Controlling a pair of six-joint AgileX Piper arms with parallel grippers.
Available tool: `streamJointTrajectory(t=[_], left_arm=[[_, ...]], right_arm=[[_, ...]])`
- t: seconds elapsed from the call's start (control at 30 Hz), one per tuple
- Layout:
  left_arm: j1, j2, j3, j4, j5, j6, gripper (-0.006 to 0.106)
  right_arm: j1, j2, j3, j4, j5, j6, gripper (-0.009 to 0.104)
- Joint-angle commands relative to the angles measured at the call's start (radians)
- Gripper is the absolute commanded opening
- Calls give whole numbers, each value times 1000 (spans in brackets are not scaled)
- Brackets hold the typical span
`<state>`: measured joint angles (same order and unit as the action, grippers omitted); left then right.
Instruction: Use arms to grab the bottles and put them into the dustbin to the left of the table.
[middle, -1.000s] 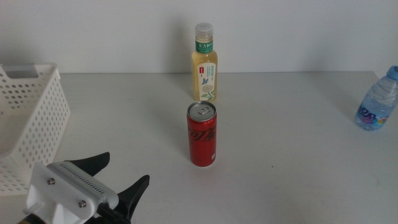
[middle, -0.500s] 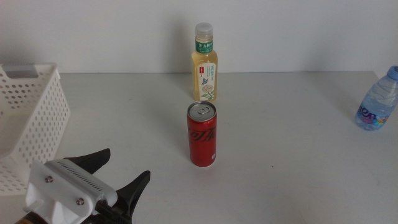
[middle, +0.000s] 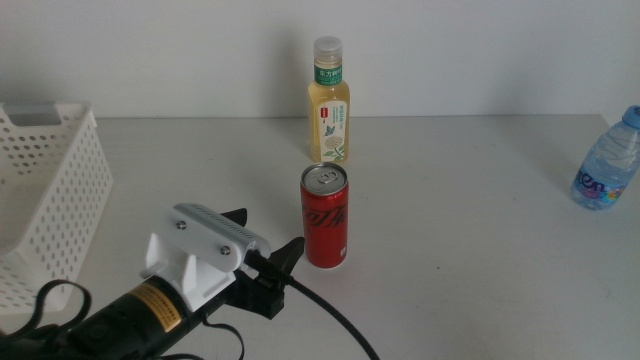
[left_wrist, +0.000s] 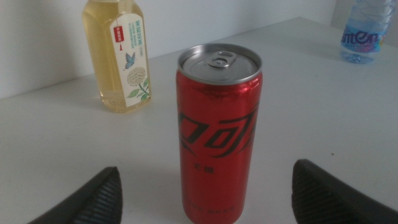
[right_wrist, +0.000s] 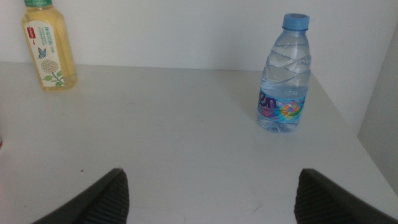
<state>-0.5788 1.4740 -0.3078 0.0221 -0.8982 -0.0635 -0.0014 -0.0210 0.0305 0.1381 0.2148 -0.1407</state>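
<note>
In the middle view, the left gripper (middle: 268, 240) is seen in the lower left part of the frame, with its white casing and black cable below it. Its jaws are spread apart and nothing is held between them. The red can (middle: 325, 216) stands upright on the table (middle: 470, 250) near the centre of the frame, just to the right of the jaw tips and not touched by them. In the left wrist view, the can (left_wrist: 217, 134) is placed in the middle of the frame, between the two dark jaw tips, with free space on both sides.

The tea bottle (middle: 328, 101) stands upright above the can in the middle view, at the far edge of the table, clearly apart from the can. The water bottle (middle: 606, 160) is found at the right edge of the frame, well apart from the others. The dustbin (middle: 55, 190) is seen at the left edge of the frame, to the upper left of the left gripper.

The right gripper (right_wrist: 211, 193) is shown only in the right wrist view. Its jaws are apart and empty, and the water bottle (right_wrist: 285, 74) stands upright in the upper right of that frame, well apart from them.
</note>
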Motion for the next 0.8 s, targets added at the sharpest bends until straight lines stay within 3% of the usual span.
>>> streamJointTrajectory(t=[0.0, 0.27, 0.77], left_arm=[[-7, 42, -56, 3, -123, -36, 93], [-7, 182, -170, 63, -140, -72, 93], [-7, 352, -346, 88, -134, -78, 93]], right_arm=[[3, -14, -11, -6, -75, -8, 68], [3, -14, -11, -6, -75, -8, 68], [3, -14, -11, -6, -75, -8, 68]])
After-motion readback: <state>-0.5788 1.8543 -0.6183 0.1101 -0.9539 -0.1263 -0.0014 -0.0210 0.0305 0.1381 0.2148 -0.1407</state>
